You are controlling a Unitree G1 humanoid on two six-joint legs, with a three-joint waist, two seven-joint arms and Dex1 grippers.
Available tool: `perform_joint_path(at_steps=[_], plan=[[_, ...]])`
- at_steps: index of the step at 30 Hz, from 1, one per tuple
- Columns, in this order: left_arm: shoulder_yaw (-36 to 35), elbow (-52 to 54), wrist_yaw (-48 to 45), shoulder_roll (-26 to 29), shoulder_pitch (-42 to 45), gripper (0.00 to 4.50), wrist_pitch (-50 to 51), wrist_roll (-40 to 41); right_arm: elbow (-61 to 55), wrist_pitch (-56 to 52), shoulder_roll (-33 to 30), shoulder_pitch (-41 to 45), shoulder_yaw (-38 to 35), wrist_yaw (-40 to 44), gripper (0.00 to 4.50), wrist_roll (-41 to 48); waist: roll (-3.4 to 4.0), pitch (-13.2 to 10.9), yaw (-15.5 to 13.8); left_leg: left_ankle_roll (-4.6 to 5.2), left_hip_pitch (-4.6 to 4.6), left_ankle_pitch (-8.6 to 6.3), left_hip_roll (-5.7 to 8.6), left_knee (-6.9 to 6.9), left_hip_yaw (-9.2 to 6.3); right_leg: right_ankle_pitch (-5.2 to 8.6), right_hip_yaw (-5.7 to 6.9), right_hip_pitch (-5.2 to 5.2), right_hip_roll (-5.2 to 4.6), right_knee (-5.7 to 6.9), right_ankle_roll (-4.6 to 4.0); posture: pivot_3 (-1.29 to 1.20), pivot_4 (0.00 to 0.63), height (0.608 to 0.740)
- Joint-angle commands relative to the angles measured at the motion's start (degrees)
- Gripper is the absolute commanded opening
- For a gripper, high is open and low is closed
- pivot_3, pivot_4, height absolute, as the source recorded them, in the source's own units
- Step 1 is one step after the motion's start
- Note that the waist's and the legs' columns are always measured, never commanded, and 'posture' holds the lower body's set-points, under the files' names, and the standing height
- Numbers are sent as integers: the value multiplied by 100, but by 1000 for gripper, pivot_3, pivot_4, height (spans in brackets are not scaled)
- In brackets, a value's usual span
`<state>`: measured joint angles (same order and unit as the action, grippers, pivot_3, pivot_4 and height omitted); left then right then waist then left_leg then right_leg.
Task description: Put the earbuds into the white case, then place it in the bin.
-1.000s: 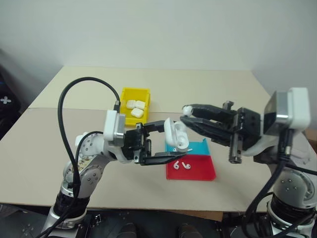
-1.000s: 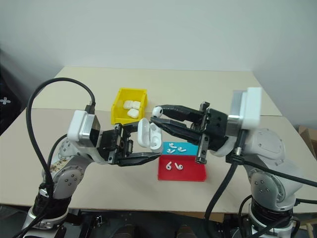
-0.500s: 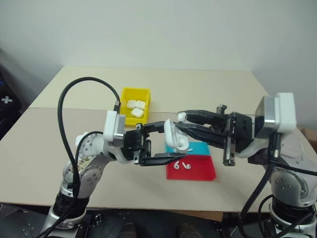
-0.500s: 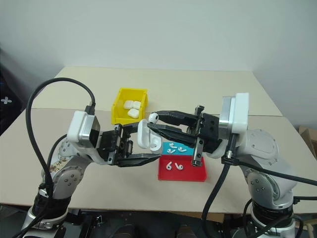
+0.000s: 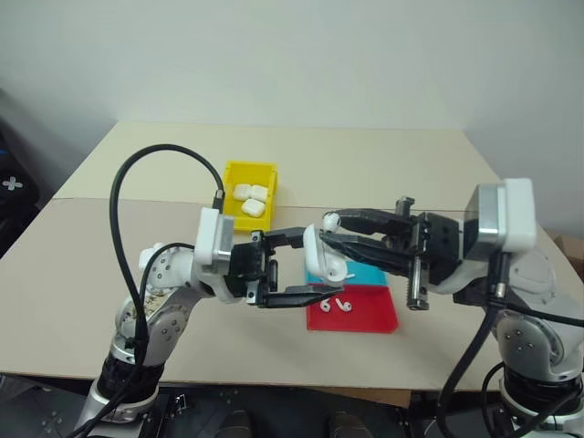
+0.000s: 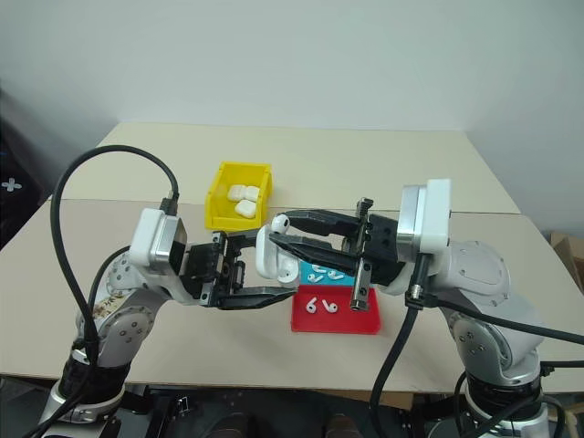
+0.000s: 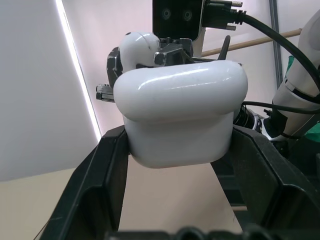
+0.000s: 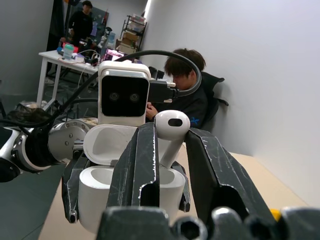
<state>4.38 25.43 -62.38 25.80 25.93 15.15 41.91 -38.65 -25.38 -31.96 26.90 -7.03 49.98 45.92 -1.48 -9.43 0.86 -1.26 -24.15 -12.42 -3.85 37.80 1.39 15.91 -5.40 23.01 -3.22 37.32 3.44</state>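
Since a second ago the right gripper [image 6: 278, 228] has come in from the right and dropped a little, its earbud [image 8: 171, 126] now right at the mouth of the white case [image 6: 272, 255] instead of apart from it; left arm unchanged. Left gripper [image 5: 313, 265] holds the open case in mid-air, fingers [image 7: 100, 185] clamped on both its sides, flip lid [image 8: 107, 144] hinged back. Right gripper's fingers [image 8: 142, 165] pinch one earbud by its stem, bud head sticking up above the fingertips, stem pointing down into the case's open top; can't tell if it touches the case. Both grippers meet above the table [image 5: 383, 164], just left of and over the trays. Blue tray [image 5: 370, 273] and red tray [image 5: 370, 318] lie side by side under them, loose earbuds [image 6: 317, 307] on each. Yellow bin [image 5: 249, 173] sits further back and left, several closed white cases [image 5: 251, 197] inside. A person [image 8: 187, 85] sits behind in the right wrist view
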Motion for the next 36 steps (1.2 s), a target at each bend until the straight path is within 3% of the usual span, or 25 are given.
perform_joint_path(at_steps=[1, 36], plan=[[-16, 149, -16, -44, 4, 2766, -108, 25, -58, 104, -60, 36, -6, -7, 674, 106, 0, 0, 0, 0, 0, 0, 0, 0, 0, 0, 0, 0, 0, 0, 0, 0, 150, 740], [-27, 111, -106, -186, -102, 2766, -293, -145, -72, 209, -258, -50, -121, 2, 674, 367, 0, 0, 0, 0, 0, 0, 0, 0, 0, 0, 0, -1, 0, -1, 0, 0, 150, 740]])
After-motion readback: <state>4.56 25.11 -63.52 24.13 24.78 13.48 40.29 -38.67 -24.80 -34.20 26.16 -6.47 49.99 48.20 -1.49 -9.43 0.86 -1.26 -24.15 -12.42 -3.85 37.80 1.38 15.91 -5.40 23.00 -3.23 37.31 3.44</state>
